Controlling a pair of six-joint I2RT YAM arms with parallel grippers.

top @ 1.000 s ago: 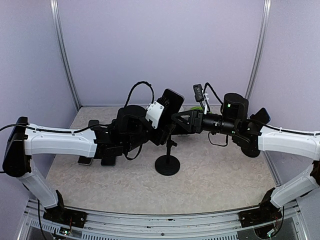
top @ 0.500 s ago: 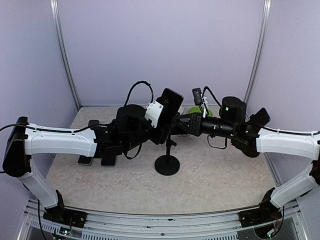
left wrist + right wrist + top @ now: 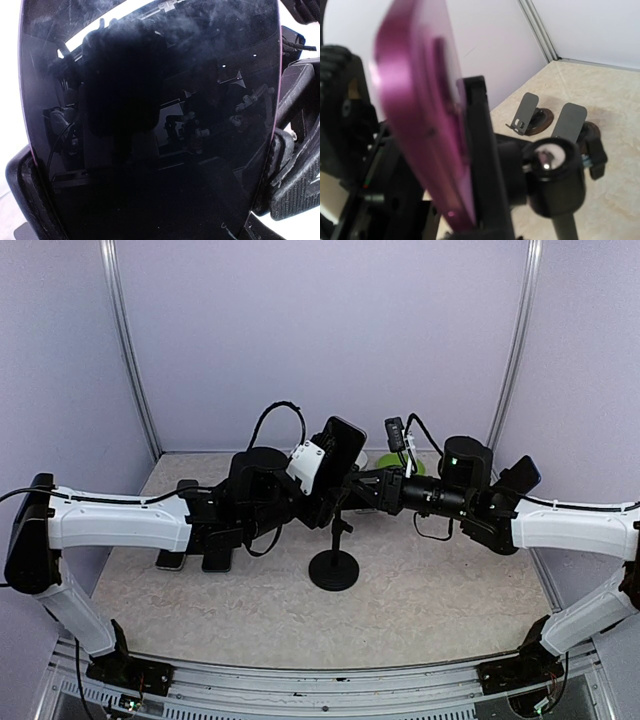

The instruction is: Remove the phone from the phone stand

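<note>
Speckled beige table (image 3: 430, 610), some green thing (image 3: 414, 467) at the back, plus two small dark-based stands (image 3: 526, 119) sitting side by side.

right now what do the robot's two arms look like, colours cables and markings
The left arm and right arm share glossy white shell links with black joints and wrists. A looped black cable arches over the left wrist beside a white boxy housing; a small green light glows on the right arm's black motor.
</note>
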